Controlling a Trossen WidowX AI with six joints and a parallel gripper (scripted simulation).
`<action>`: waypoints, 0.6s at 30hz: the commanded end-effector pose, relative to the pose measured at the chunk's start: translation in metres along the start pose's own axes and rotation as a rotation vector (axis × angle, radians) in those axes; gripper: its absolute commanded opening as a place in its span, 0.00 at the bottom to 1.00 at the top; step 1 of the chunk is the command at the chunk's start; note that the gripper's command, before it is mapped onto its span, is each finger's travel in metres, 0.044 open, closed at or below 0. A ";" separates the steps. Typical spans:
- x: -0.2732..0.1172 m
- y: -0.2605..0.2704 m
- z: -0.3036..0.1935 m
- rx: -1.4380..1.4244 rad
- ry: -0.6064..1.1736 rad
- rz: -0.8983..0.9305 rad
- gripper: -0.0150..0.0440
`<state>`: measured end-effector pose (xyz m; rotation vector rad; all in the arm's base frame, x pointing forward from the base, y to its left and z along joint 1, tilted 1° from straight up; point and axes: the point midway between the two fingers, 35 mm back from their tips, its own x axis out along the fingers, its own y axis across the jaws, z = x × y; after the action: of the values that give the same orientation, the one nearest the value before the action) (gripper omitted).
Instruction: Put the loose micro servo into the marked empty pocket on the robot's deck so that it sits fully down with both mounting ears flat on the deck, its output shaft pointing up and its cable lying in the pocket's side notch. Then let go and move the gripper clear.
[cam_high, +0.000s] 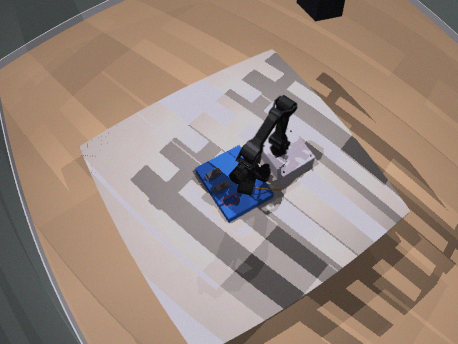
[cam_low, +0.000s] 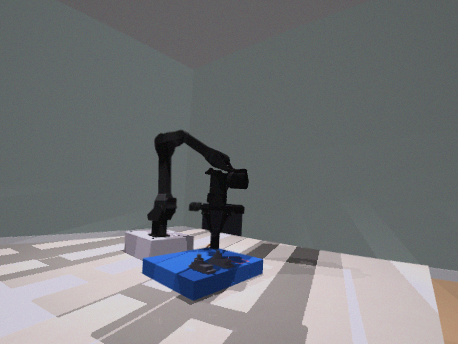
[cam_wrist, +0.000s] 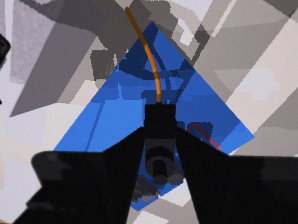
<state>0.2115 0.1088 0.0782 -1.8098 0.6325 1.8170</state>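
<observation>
The blue deck (cam_high: 261, 198) (cam_low: 170, 280) (cam_wrist: 120, 117) lies on the table. My gripper (cam_high: 245, 191) (cam_low: 215, 244) (cam_wrist: 159, 130) points down over the deck and is shut on the loose micro servo (cam_wrist: 160, 116), a black block. The servo's round boss and shaft show between the fingers, facing the wrist camera. Its orange cable (cam_wrist: 152, 60) (cam_high: 267, 189) trails from the far end towards the arm's base. The marked pocket (cam_high: 230, 201), outlined in red (cam_wrist: 207, 137), is to the right of the servo in the wrist view, partly hidden by a finger. The servo's height over the deck is unclear.
Two seated servos stand on the deck, one (cam_high: 213, 174) near its left corner and one (cam_high: 221, 187) beside the marked pocket. The arm's pale base box (cam_high: 300, 167) (cam_low: 155, 245) stands close to the deck. A black box (cam_high: 322, 9) stands beyond the table.
</observation>
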 end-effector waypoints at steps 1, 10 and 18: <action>-0.002 -0.003 -0.001 0.115 0.004 -0.010 0.25; -0.002 -0.003 -0.001 0.425 0.002 -0.010 0.25; -0.002 -0.003 -0.001 0.701 0.001 -0.011 0.25</action>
<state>0.2119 0.1091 0.0786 -1.3880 1.0499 1.4046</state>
